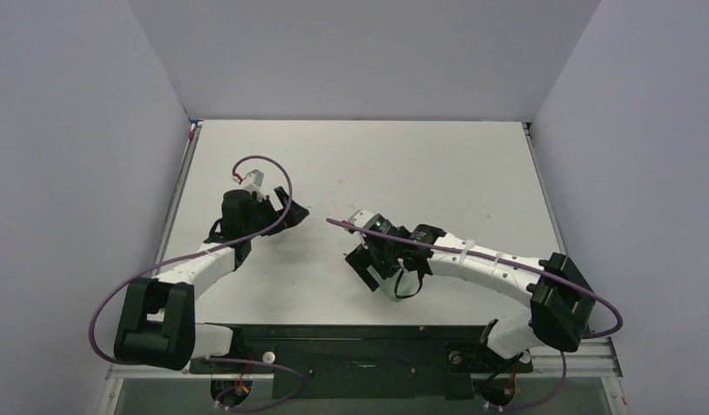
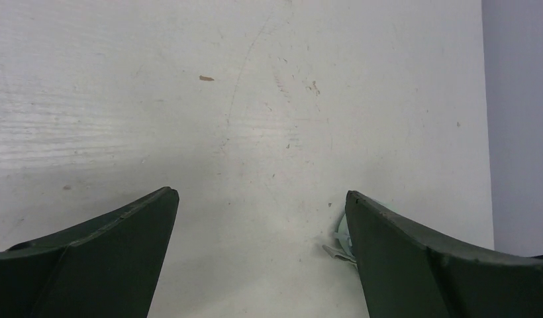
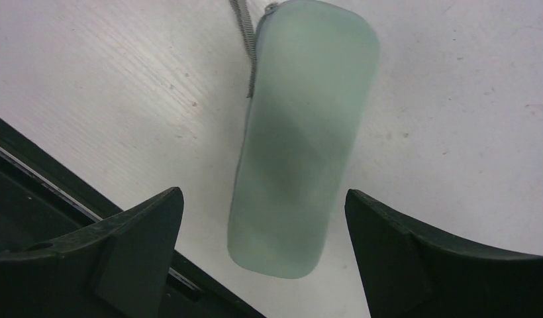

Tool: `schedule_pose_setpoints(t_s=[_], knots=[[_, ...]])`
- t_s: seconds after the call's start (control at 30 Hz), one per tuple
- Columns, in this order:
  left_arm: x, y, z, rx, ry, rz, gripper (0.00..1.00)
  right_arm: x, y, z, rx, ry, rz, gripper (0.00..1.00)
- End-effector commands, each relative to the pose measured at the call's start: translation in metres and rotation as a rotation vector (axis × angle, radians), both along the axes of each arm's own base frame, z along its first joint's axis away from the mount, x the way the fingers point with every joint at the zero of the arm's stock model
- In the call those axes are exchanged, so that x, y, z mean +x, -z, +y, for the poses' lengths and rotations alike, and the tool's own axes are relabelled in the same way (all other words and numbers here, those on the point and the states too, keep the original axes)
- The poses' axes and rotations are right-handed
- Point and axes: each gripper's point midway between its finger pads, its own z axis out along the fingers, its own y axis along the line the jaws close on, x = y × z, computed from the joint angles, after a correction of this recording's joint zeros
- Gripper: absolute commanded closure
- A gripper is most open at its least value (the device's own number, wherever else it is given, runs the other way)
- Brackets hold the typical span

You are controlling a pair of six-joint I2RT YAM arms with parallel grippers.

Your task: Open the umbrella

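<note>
The packed umbrella [image 3: 298, 142], a pale-green capsule, lies on the table [image 3: 454, 99] between the fingers of the right gripper [image 3: 262, 193], which are spread wide and touch it on neither side. The left gripper [image 2: 261, 193] is spread wide too, holding nothing.
</note>
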Motion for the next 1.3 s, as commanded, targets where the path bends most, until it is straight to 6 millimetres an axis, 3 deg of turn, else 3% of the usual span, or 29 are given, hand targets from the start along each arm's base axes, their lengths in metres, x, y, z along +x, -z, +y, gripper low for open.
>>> schedule_pose_setpoints(t_s=[0.0,0.13,0.27,0.37,0.5,0.6,0.7,0.77,0.87,0.9,1.03,1.17,1.27], knots=[[0.014,-0.038,0.018,0.018,-0.104,-0.225,0.03,-0.005,0.008,0.008,0.028,0.087,0.007,0.12],[0.004,-0.051,0.012,0.034,-0.031,-0.310,0.03,-0.010,0.031,-0.006,-0.026,0.129,0.029,0.10],[-0.002,-0.044,0.012,0.050,-0.015,-0.295,0.03,-0.003,0.038,-0.018,-0.073,0.162,-0.018,0.08],[-0.003,-0.037,0.013,0.058,-0.015,-0.294,0.03,-0.008,0.048,-0.022,-0.089,0.160,0.002,0.10],[-0.011,-0.030,0.002,0.075,0.058,-0.296,0.03,-0.007,0.051,-0.021,-0.096,0.130,0.016,0.29],[-0.023,-0.023,-0.010,0.036,0.123,-0.279,0.02,0.013,0.044,-0.024,-0.172,0.003,-0.017,0.46],[-0.033,-0.019,-0.020,0.011,0.168,-0.297,0.15,0.027,0.047,-0.045,-0.311,-0.152,0.011,0.65],[-0.038,-0.016,-0.026,0.028,0.193,-0.305,0.21,0.035,0.054,-0.066,-0.358,-0.184,0.071,0.72],[-0.048,-0.013,-0.041,0.043,0.235,-0.331,0.33,0.051,0.058,-0.091,-0.357,-0.230,0.080,0.75],[-0.059,-0.007,-0.052,0.059,0.283,-0.342,0.35,0.048,0.063,-0.096,-0.362,-0.300,0.085,0.75],[-0.073,0.002,-0.071,0.097,0.351,-0.394,0.44,0.043,0.065,-0.109,-0.334,-0.471,0.069,0.74],[-0.078,0.011,-0.091,0.136,0.435,-0.453,0.49,0.033,0.066,-0.111,-0.315,-0.633,0.045,0.75],[-0.068,0.018,-0.104,0.125,0.444,-0.454,0.53,0.028,0.069,-0.108,-0.295,-0.716,0.033,0.76]])
